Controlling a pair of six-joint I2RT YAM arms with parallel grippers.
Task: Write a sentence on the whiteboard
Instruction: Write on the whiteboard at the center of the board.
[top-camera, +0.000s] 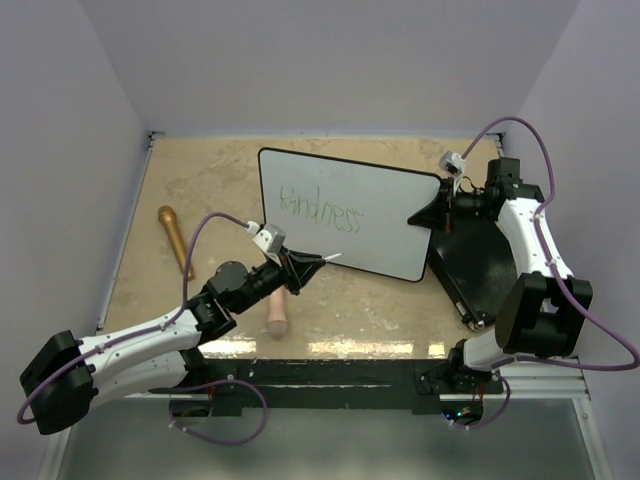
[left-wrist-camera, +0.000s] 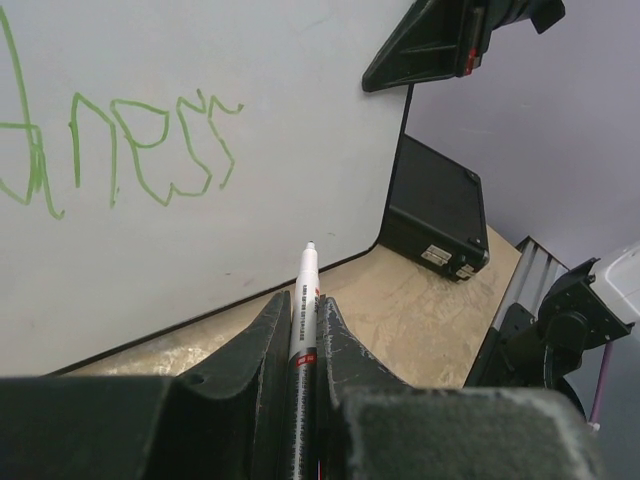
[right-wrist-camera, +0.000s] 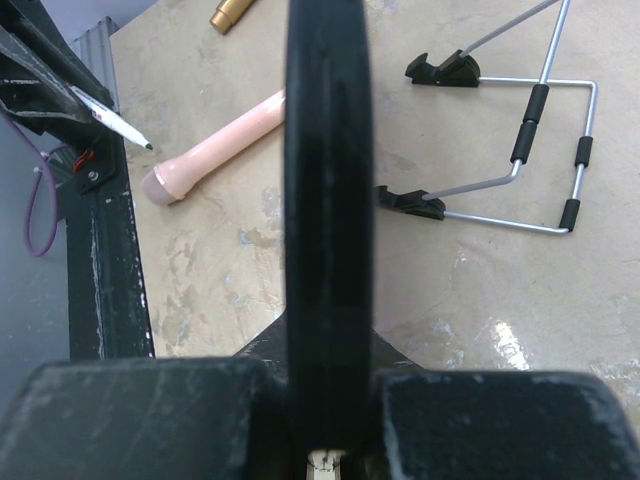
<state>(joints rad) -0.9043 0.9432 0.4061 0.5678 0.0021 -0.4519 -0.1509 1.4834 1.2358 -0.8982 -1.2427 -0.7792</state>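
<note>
The whiteboard (top-camera: 385, 235) lies tilted at mid-table, with the green word "kindness" (top-camera: 320, 210) of the sentence on its upper left. My left gripper (top-camera: 297, 268) is shut on a white marker (top-camera: 328, 259). The marker's tip hovers just inside the board's near edge, below the word; I cannot tell whether it touches. The left wrist view shows the marker (left-wrist-camera: 303, 300) squeezed between both fingers, and the letters (left-wrist-camera: 150, 150) above on the whiteboard (left-wrist-camera: 200, 240). My right gripper (top-camera: 435, 212) is shut on the board's right edge, which the right wrist view shows end-on as a black rim (right-wrist-camera: 328, 180).
A black flat case (top-camera: 480, 260) lies right of the board, under the right arm. A gold cylinder (top-camera: 175, 240) rests at the left and a pink one (top-camera: 277, 312) near the front edge. A wire stand (right-wrist-camera: 540, 150) lies beneath the board in the right wrist view.
</note>
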